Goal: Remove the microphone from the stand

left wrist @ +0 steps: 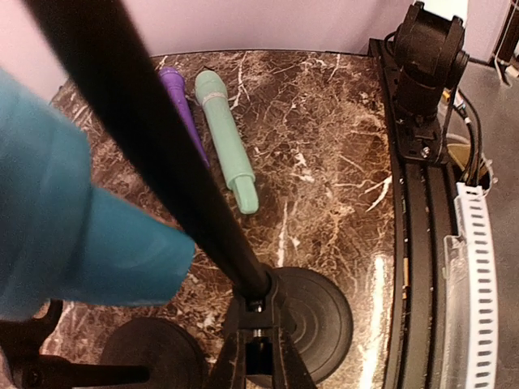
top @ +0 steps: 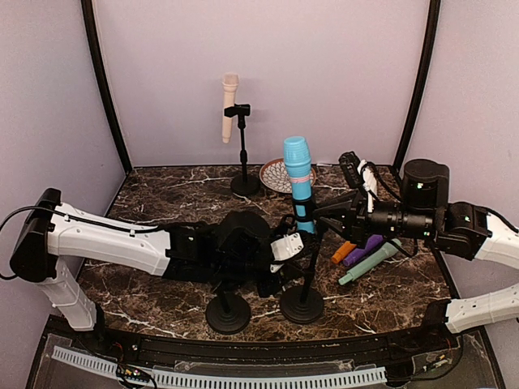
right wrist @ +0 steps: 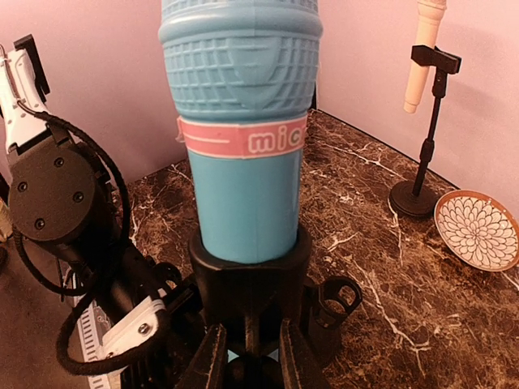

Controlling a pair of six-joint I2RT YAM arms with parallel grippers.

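Mic [top: 298, 174]: blue, pink band, head up, seated in the black clip [right wrist: 251, 275] of the near stand [left wrist: 162, 162]. It sits just right of centre in the top view and fills the middle of the right wrist view. The long axis is close to vertical, so the way out of the clip is probably straight up along it.

Right gripper [right wrist: 250, 340]: comes in level from the right of the top view, crossing the mic's axis. Its fingers are drawn in on the stand's clip mount, beside the mic, and a sliver of blue shows between them. I read this as a grip on the clip mount.

Left gripper [left wrist: 258, 348]: comes from the left of the top view, low down. Its fingers are closed on the stand's pole partway up, probably to steady it.

Risk: if the pull is not along the axis, the clip may bind and the stand tip.

On the table [top: 162, 203], lower right of the mic in the top view, lie loose mics [top: 369, 258].
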